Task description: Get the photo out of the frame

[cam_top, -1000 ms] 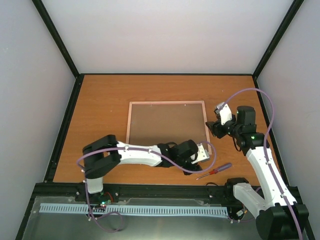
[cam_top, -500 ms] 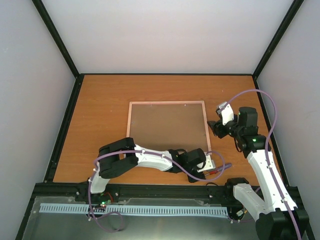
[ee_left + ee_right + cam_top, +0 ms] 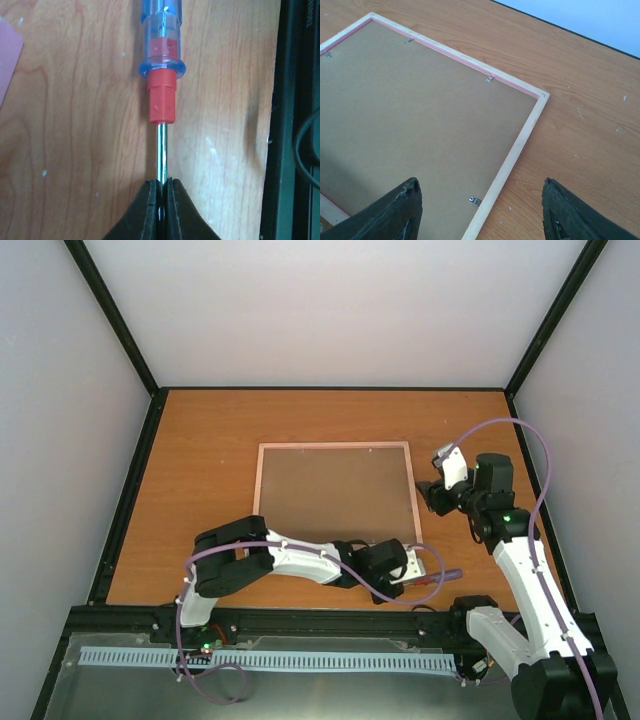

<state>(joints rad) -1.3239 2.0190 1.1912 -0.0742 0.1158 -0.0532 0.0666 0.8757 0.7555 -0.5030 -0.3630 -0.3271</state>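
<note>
- Left arm: stretched low along the near edge of the table (image 3: 210,440), forearm pointing right, wrist close to the surface.
- Left gripper (image 3: 420,573): fully closed, its black fingers (image 3: 145,210) pinching the bare metal shaft of a screwdriver (image 3: 161,75). The red collar and clear blue handle run straight ahead of the fingertips, and the tool lies flat on the table.
- Right arm: elbow raised, wrist bent back towards the centre of the table.
- Right gripper (image 3: 432,495): spread wide and holding nothing, hovering just off the frame's right edge.
- Frame (image 3: 335,445): large rectangle lying flat, back side up, just beyond the left gripper and directly below and ahead of the right one. It has a plain brown board inside a narrow pale rim, with pink showing along the far edge.
- Metal clips (image 3: 490,79): small tabs set along the inner edge of the frame, over the board.
- Purple cable (image 3: 520,430): loops above the right arm, clear of the frame.
</note>
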